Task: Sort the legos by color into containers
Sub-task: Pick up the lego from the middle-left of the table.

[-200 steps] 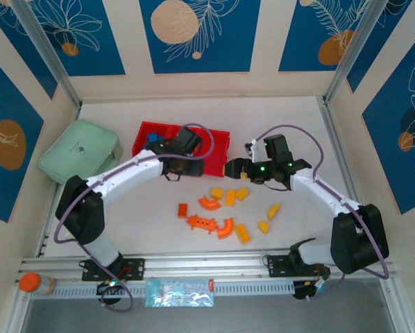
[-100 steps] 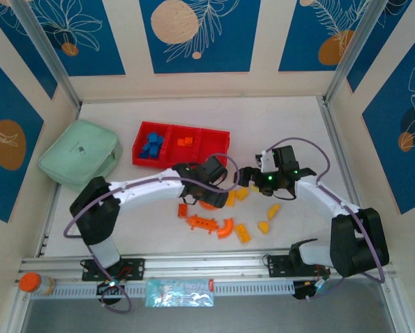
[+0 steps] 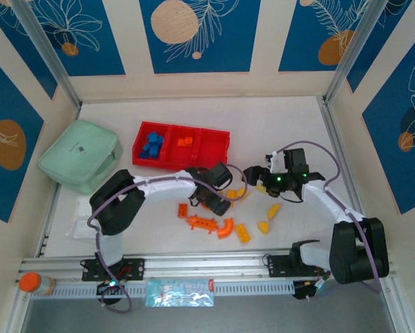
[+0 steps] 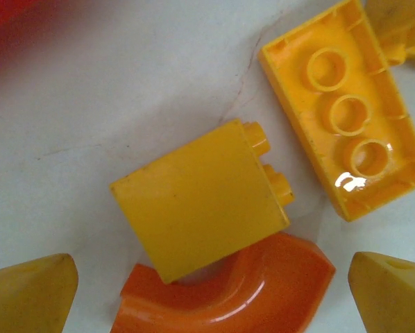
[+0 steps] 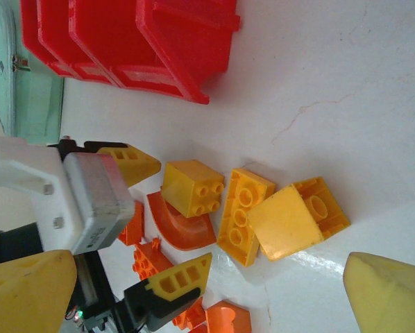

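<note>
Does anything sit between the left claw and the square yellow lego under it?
Nothing covers the square yellow lego. An orange curved lego lies against its side, also between the fingers of the open left claw, so closing might catch both. A long yellow lego lies beside it, just apart.

Close over the white bench [image 4: 89, 104]: a yellow square brick [image 4: 197, 198] on its side, studs pointing right, against an orange curved brick [image 4: 263, 295] just below. Upper right, apart from both, a long yellow brick [image 4: 346, 135] lying hollow side up, three round tubes showing. At the lower corners, yellow fingertips [image 4: 27, 295] of the left gripper [image 4: 207, 298], spread wide, clear of the bricks.
</note>
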